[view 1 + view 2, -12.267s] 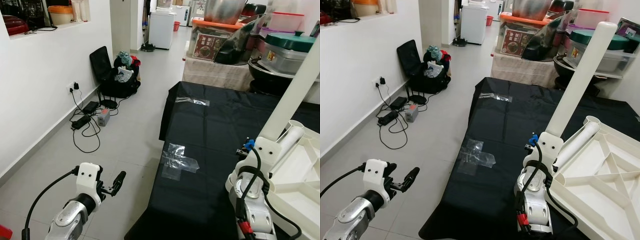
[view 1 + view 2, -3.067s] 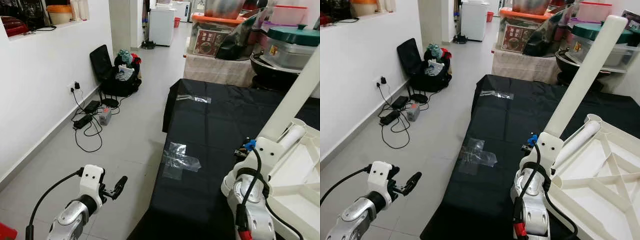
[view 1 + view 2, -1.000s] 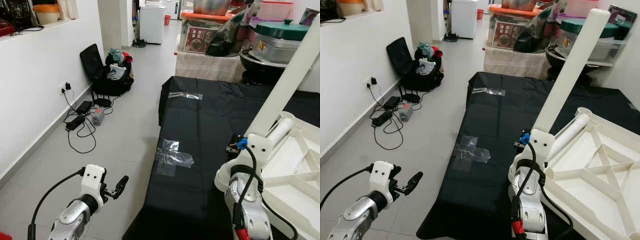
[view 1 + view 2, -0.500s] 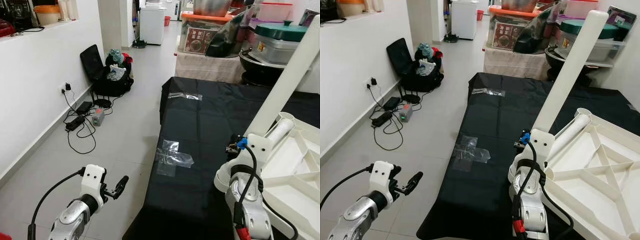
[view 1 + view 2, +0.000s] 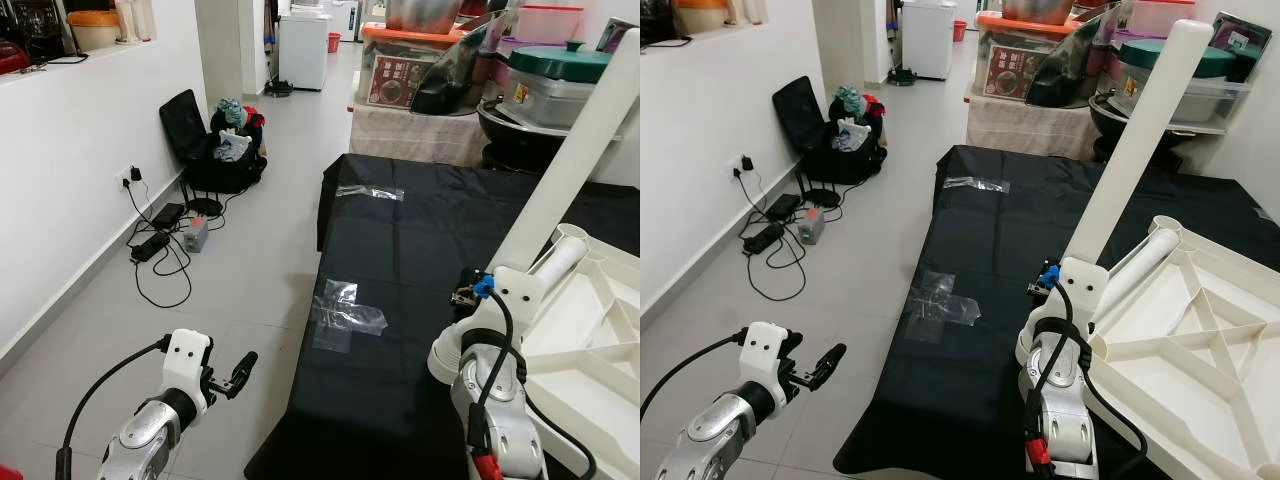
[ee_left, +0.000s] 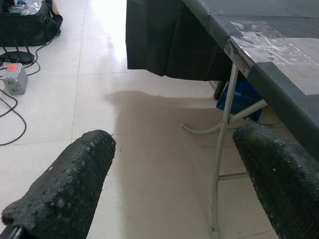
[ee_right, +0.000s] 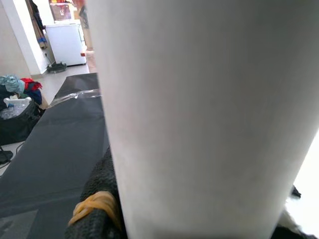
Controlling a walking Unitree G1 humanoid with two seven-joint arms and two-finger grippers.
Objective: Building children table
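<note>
Nothing has shifted: right pincer (image 5: 1070, 272) still clamps the table leg (image 5: 1137, 137).

Left arm low at robot's left, forearm raised forward, over floor beside tabletop (image 5: 400, 300). Left end effector (image 6: 174, 174) empty, two black fingers (image 6: 75, 179) spread wide apart, nothing between them. Right arm bent upward at tabletop's near edge, silver wrist upright, black cable looped along it. Right end effector (image 5: 1080, 262) clamped around base of white table leg (image 5: 1140, 140); one black finger (image 7: 99, 199) pressed against leg, leg held tilted upward.
</note>
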